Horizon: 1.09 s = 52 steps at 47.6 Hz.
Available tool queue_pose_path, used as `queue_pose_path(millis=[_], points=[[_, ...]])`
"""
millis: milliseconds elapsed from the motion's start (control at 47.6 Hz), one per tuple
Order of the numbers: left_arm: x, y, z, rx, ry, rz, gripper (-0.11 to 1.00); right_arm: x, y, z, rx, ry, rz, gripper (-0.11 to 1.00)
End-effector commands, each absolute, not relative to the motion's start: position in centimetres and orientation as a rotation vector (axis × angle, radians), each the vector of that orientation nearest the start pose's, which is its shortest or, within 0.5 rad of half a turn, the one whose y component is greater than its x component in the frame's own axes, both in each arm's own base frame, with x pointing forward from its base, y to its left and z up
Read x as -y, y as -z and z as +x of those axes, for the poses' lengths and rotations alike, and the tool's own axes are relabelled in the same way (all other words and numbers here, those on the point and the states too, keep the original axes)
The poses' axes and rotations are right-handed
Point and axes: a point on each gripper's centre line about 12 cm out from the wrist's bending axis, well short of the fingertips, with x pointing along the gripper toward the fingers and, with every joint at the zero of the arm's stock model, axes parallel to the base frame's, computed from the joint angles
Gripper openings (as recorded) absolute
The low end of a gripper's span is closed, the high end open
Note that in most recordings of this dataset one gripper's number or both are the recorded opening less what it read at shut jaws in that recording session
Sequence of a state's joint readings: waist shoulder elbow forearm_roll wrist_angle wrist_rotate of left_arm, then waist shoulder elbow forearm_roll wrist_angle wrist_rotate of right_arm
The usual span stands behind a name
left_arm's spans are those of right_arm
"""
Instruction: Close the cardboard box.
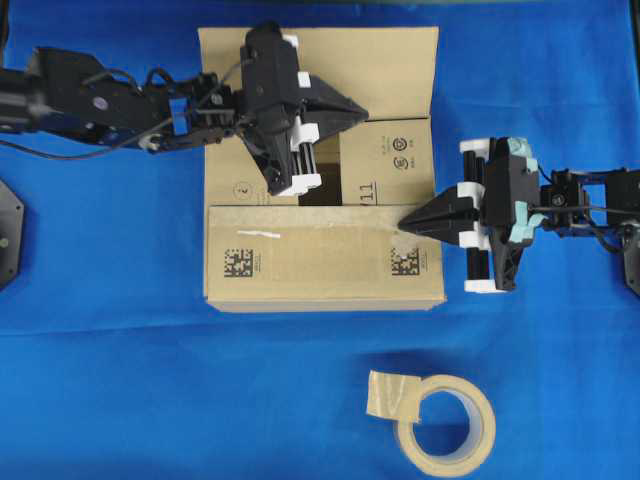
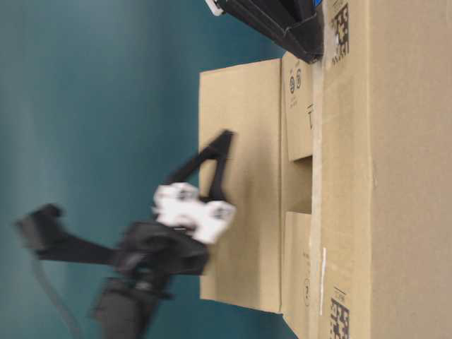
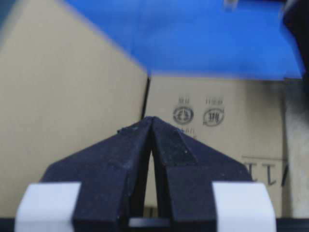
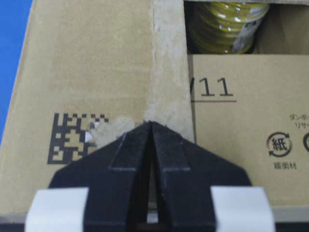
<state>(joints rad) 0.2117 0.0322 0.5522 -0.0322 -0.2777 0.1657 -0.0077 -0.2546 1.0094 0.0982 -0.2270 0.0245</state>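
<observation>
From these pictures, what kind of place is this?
Probably a robot lab bench set up for packing: a blue cloth covers the table, two arms work a cardboard box, and a tape roll lies nearby.

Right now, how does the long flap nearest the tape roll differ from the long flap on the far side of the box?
The near flap lies folded flat over the cardboard box; the far flap is spread outward, leaving a gap. The near flap carries two black square codes; the far flap's visible face looks plain. The right gripper points at the near flap's edge, while the left gripper hovers by the far flap. Both are plain brown cardboard.
</observation>
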Motion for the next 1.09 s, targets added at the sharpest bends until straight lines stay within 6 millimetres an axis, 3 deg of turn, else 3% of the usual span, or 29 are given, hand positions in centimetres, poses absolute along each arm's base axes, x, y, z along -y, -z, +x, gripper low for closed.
queue_pose_path(millis=[0, 126, 273, 441, 546, 862, 1072], points=[[-9.5, -26.6, 42.0, -0.271, -0.206, 0.131, 0.00, 0.5, -17.1, 30.6, -0.516, 0.060, 0.115, 0.00], [-11.2, -28.5, 41.7, -0.288, -0.237, 0.154, 0.00, 0.5, -17.2, 30.6, -0.510, 0.060, 0.115, 0.00], [-14.4, -29.8, 41.3, -0.329, -0.304, 0.141, 0.00, 0.5, -17.2, 30.6, -0.508, 0.060, 0.114, 0.00], [-18.8, -29.8, 40.9, -0.427, -0.383, 0.103, 0.00, 0.5, -17.2, 30.7, -0.500, 0.060, 0.114, 0.00], [-20.3, -29.3, 40.7, -0.502, -0.402, 0.077, 0.00, 0.5, -17.3, 30.7, -0.499, 0.060, 0.114, 0.00], [-22.6, -26.4, 40.0, -0.703, -0.426, -0.016, 0.00, 0.5, -17.3, 30.7, -0.493, 0.060, 0.112, 0.00], [-22.1, -25.1, 40.1, -0.772, -0.411, -0.052, 0.00, 0.5, -17.4, 30.7, -0.491, 0.060, 0.112, 0.00]])
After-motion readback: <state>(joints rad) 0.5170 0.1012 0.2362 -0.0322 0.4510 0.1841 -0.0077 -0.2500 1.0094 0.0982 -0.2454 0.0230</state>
